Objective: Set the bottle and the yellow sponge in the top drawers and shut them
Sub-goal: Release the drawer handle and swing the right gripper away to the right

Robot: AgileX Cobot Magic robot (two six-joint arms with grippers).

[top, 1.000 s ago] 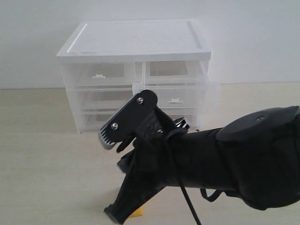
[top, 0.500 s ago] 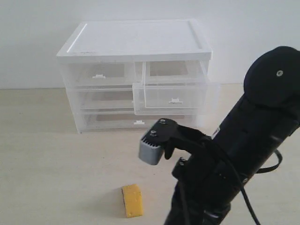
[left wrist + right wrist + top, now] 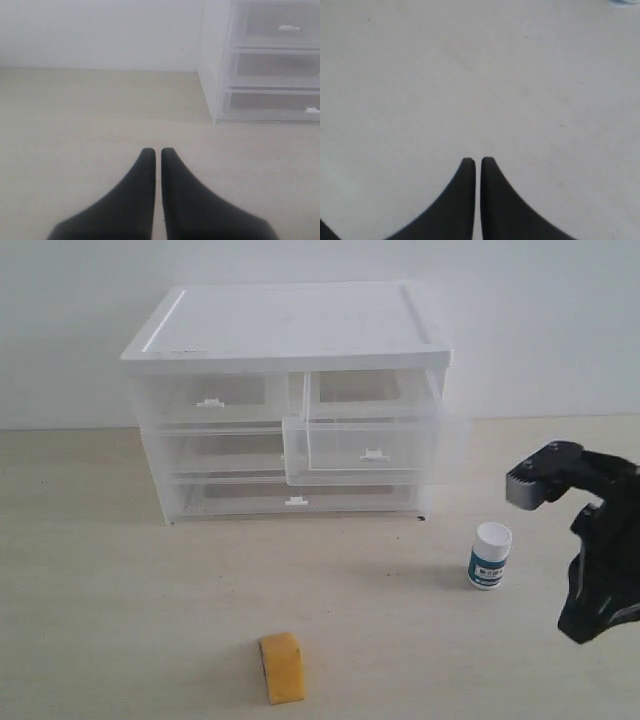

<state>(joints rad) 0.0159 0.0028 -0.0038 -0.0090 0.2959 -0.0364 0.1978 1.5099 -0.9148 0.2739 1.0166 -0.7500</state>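
my left claw pressed together, empty, left top drawer pushed in, yellow sponge on the desk before the cabinet, right top drawer pulled out, bottle upright on the desk further right, my right claw pressed together, empty

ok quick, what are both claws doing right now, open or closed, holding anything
left claw: closed, holding nothing
right claw: closed, holding nothing
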